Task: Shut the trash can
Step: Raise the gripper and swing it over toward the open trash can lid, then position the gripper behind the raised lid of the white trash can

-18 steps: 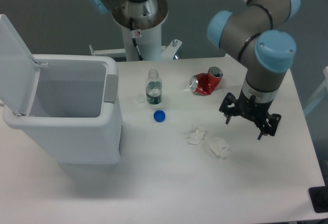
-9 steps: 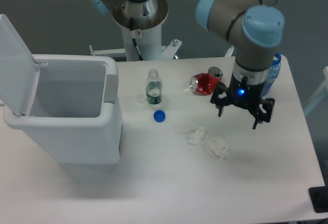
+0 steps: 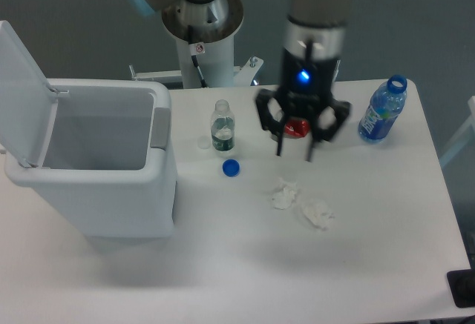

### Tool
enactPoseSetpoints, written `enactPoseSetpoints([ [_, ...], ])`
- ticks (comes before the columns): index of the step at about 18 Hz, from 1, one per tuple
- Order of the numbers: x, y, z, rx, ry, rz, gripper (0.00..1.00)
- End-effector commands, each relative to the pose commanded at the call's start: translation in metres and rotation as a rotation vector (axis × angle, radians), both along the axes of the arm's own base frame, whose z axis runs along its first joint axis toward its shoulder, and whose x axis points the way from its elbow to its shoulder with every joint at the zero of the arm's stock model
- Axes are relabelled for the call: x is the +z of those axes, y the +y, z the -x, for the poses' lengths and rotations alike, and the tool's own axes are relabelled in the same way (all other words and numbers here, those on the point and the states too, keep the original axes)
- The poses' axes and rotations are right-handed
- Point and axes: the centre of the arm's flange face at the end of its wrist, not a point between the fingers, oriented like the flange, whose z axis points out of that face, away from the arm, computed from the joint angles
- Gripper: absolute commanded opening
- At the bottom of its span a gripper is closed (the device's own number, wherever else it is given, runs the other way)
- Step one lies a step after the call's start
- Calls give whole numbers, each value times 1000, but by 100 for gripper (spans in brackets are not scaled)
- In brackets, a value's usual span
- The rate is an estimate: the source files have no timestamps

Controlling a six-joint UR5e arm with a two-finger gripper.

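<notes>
The trash can is a large white boxy bin at the left of the table. Its flat white lid stands open, tilted up and back on the left side. A grey latch sits on its right wall. The inside looks empty. My gripper hangs above the table's middle, well to the right of the bin, over a crushed red can. Its fingers are spread apart and hold nothing.
A small clear bottle stands right of the bin, with a blue cap in front of it. Two crumpled white tissues lie mid-table. A blue water bottle stands at the right. The arm's base is at the back.
My arm has swung left and up from the table's right side to above the red can. The blue water bottle at the right has come fully into view. The bin's lid has not moved.
</notes>
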Motion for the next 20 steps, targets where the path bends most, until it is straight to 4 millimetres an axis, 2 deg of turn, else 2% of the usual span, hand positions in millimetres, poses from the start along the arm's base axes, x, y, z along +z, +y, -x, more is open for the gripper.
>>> enactPoseSetpoints([
  [3,37,0,-59,24,-23,-75,10],
  [5,48,0,-98,33,-52,-110,10],
  [8,67,4,-144,-6,-90,-169,10],
  [11,81,11,-182,-92,-80,-200,7],
  [15,98,23,-220,-193,-26,-281,7],
  [20,93,44,-259,-309,-34,-273,7],
])
